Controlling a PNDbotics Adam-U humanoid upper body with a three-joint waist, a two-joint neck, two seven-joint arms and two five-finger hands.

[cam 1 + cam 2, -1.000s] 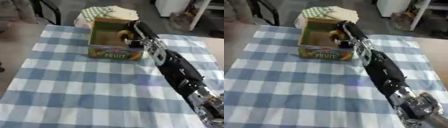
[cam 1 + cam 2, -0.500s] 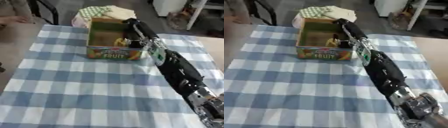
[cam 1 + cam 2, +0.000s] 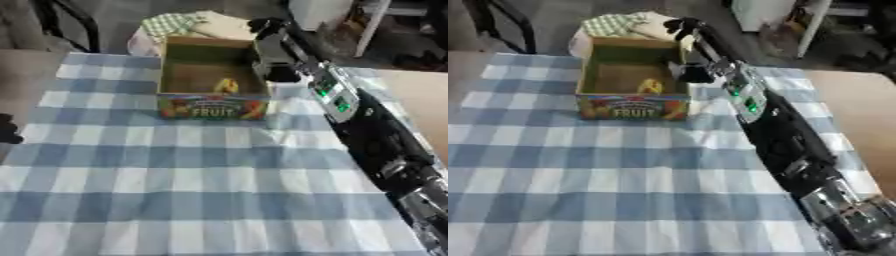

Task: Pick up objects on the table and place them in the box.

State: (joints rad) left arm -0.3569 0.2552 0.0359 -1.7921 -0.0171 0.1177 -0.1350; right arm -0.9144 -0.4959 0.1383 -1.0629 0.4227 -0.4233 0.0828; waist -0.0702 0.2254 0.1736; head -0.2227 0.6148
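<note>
My right hand (image 3: 682,26) is extended past the far right corner of the fruit box (image 3: 213,100), above its back rim; I cannot tell whether my fingers are spread or curled. 1 small yellow object (image 3: 227,86) lies inside the box, against its front wall. The box stands on the table (image 3: 175,190), on a blue-and-white checked cloth. A green checked cloth (image 3: 614,23) lies behind the box.

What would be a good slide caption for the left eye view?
Robot's right hand raised beside the fruit box, a yellow item lying inside, on a blue checked tablecloth.
</note>
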